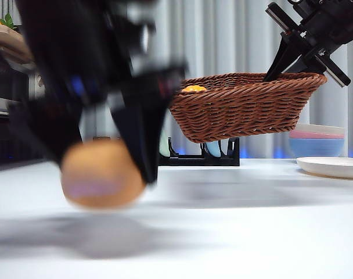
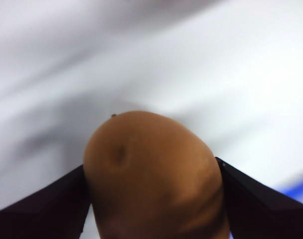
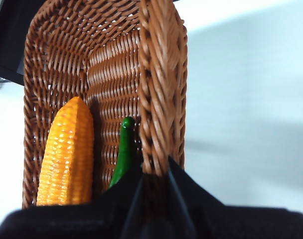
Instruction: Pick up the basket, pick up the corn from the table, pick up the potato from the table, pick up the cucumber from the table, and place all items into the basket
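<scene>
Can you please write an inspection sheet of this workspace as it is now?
Surface: white table, bare in the foreground.
Job's things: basket held off the table; corn and cucumber lie inside; potato outside.
Clutter: plates and a black rack behind.
Grippers: left gripper shut on the potato, just above the table; right gripper clamps the basket's rim.
Cables: nothing seen.
Surroundings: pale curtain.
</scene>
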`<action>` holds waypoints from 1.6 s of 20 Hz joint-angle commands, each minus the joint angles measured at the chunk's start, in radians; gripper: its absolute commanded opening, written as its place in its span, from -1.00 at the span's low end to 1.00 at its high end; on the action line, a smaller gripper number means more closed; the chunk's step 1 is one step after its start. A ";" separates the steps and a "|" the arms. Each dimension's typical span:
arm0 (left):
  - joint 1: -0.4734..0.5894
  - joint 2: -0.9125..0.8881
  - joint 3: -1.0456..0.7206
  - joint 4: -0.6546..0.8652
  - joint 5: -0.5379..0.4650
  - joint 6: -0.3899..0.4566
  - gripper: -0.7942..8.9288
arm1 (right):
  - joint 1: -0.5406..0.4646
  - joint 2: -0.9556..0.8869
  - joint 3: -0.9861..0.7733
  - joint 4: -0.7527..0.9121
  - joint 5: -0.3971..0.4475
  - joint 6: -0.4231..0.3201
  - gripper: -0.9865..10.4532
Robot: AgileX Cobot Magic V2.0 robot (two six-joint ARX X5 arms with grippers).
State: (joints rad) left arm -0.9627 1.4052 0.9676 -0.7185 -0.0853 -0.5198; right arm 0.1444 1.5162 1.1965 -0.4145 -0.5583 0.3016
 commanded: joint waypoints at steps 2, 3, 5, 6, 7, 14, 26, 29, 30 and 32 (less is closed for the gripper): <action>-0.082 -0.282 0.013 0.000 0.039 -0.031 -0.85 | 0.005 -0.002 0.005 0.017 -0.012 0.004 -0.86; -0.092 -0.346 0.032 0.042 0.017 -0.033 -0.85 | 0.016 -0.002 0.005 0.015 -0.012 0.005 -0.86; -0.086 -0.404 0.094 0.139 -0.077 -0.021 -0.85 | 0.044 -0.002 0.005 0.011 -0.012 0.016 -0.86; -0.070 -0.402 0.137 0.170 -0.133 0.020 -0.85 | 0.063 -0.002 0.005 0.009 -0.012 0.016 -0.86; -0.043 -0.379 0.181 0.196 -0.175 0.067 -0.85 | 0.087 -0.002 0.005 0.009 -0.012 0.019 -0.86; 0.219 -0.021 0.388 0.237 -0.089 0.185 -0.85 | 0.243 -0.002 0.005 0.010 -0.010 0.042 -0.86; 0.298 0.158 0.427 0.223 -0.037 0.233 0.34 | 0.272 -0.002 0.005 0.002 -0.007 0.048 -0.86; 0.281 0.149 0.521 0.153 -0.033 0.237 0.34 | 0.272 -0.002 0.005 0.002 0.075 0.050 -0.86; 0.275 0.149 0.576 0.104 -0.009 0.239 0.34 | 0.269 -0.002 0.005 0.002 0.099 0.060 -0.86; 0.275 0.149 0.665 0.023 0.027 0.261 0.34 | 0.267 -0.002 0.005 0.007 0.126 0.076 -0.86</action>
State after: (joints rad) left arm -0.6868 1.5570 1.6329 -0.6945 -0.0631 -0.2806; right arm 0.4107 1.5162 1.1965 -0.4252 -0.4210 0.3508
